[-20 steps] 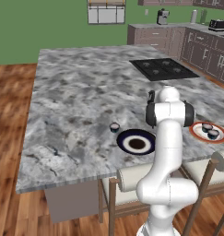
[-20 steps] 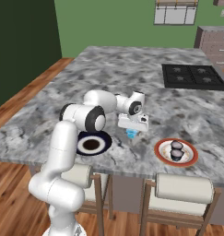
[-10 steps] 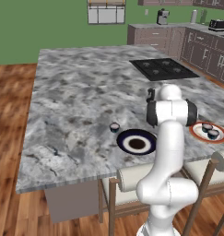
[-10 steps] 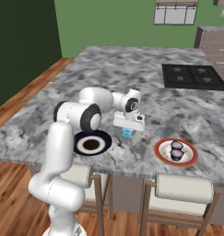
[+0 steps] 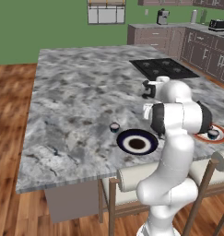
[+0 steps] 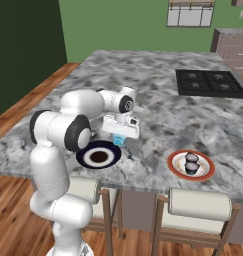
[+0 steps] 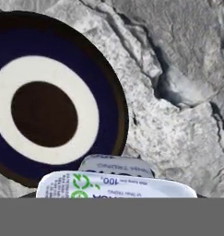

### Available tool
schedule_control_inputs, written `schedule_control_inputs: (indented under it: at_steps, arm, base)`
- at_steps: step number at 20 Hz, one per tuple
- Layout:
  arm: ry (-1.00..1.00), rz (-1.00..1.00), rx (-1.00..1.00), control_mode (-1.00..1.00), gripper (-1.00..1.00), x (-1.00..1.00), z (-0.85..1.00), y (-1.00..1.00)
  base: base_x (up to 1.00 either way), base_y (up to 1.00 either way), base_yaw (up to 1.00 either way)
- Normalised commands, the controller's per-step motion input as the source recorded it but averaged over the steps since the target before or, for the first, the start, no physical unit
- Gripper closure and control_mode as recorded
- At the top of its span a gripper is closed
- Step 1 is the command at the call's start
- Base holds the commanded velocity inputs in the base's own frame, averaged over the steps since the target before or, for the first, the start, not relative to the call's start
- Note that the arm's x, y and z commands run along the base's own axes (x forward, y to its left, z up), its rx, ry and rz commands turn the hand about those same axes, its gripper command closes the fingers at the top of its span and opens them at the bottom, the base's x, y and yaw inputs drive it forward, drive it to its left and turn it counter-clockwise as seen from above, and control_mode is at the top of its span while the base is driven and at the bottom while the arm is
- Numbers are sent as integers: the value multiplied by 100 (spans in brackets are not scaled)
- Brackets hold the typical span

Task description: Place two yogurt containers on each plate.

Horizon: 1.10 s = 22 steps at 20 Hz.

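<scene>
1. Green-walled kitchen; a grey marble tabletop carries everything, both plates sitting near its front edge.
2. The jaws are closed on the light-blue tub, held well above the tabletop beside the navy plate, off its rim.
3. Released from here, I reckon the tub would land on the marble or tip on the rim.
4. Two dark cups sit on the orange-rimmed plate; a third cup stands just beside the navy plate.
5. The fingertips are hidden beneath the tub.
</scene>
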Motion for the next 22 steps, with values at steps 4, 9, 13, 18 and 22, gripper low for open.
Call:
schedule_control_inputs:
  at_steps: [4, 9, 13, 18, 22]
  arm:
    - [5, 0, 0, -100, 100, -61, 18, 84]
    - [12, 1, -2, -100, 100, -6, -34, 28]
    - [0, 0, -6, -100, 100, 36, -13, 0]
    - [1, 0, 0, -100, 100, 32, -31, 0]
    - [4, 0, -1, -100, 100, 3, -48, -2]
  base:
    - [0, 0, 0]
    - [0, 0, 0]
    - [0, 0, 0]
    - [0, 0, 0]
    - [0, 0, 0]
